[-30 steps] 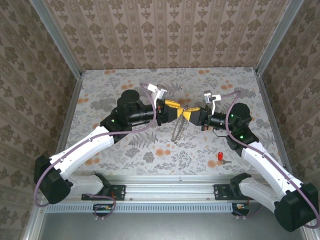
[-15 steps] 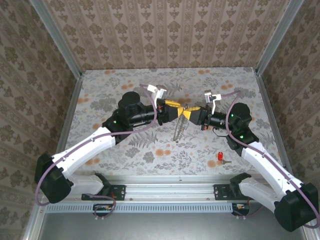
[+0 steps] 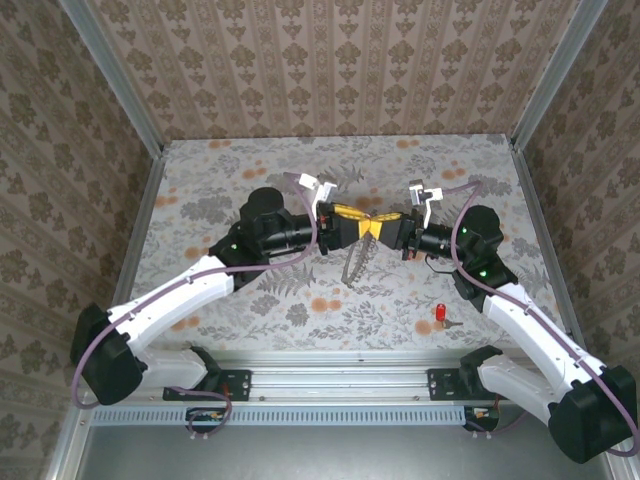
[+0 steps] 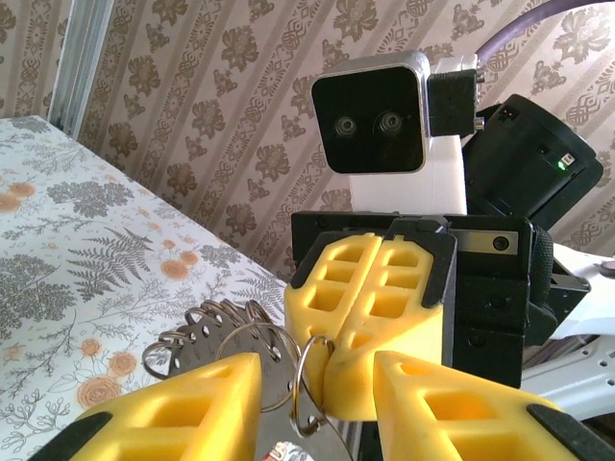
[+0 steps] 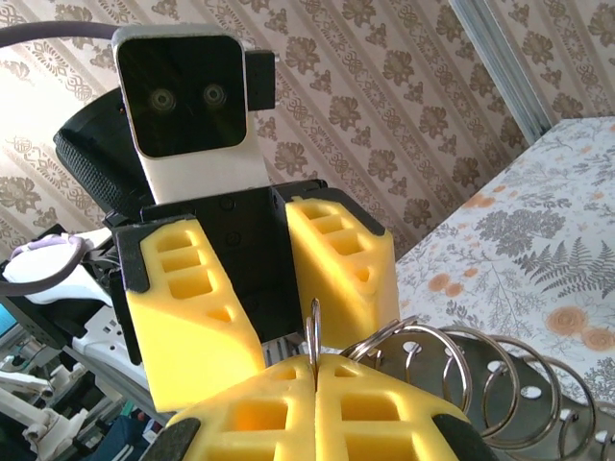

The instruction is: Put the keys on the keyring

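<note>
Holding the keyring (image 3: 356, 262) by one silvery ring in my clamped right pincer (image 5: 315, 376), left pincer (image 4: 317, 373) parted astride that ring, I should spread its coil gently before fetching the red key (image 3: 441, 312), lying on the table (image 3: 200, 200) well right of the keyring.

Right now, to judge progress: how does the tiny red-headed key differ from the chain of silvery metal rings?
The tiny red-headed key lies on the floral table; the chain of silvery metal rings hangs from the shut right gripper. The key is one small piece; the chain is many linked rings, much longer. The key's head is bright red; the rings are silvery. They are not yet joined.
</note>
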You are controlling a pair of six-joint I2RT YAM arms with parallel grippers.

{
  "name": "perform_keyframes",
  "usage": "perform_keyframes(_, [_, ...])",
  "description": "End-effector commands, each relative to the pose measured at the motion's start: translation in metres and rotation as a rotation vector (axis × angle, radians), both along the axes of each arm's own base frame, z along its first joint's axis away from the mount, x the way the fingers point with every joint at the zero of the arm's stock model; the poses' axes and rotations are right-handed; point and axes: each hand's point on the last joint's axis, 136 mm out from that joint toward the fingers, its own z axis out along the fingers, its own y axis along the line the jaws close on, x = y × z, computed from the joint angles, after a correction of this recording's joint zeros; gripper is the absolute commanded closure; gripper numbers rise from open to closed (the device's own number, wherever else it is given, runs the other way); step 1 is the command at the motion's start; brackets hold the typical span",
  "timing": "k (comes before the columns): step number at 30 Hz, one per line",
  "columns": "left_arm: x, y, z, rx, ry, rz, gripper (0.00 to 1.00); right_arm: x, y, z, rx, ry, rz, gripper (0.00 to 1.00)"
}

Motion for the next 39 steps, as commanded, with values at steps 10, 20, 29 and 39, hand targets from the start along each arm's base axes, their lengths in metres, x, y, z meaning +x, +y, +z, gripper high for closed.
perform_keyframes(10, [-0.003, 0.012, 0.015, -0.051, -0.041, 0.03, 0.59, 0.002, -0.004, 0.018, 0.017, -0.079, -0.031, 1.0])
perform_keyframes(20, [-0.002, 0.013, 0.016, -0.061, -0.049, 0.032, 0.68, 0.002, -0.005, 0.017, 0.017, -0.077, -0.034, 1.0])
perform_keyframes(29, [0.0, 0.009, 0.01, -0.05, -0.034, 0.023, 0.67, 0.002, -0.004, 0.017, 0.016, -0.075, -0.031, 1.0])
perform_keyframes(39, [0.002, 0.003, 0.008, -0.045, -0.029, 0.008, 0.67, 0.001, -0.004, 0.017, 0.014, -0.078, -0.028, 1.0])
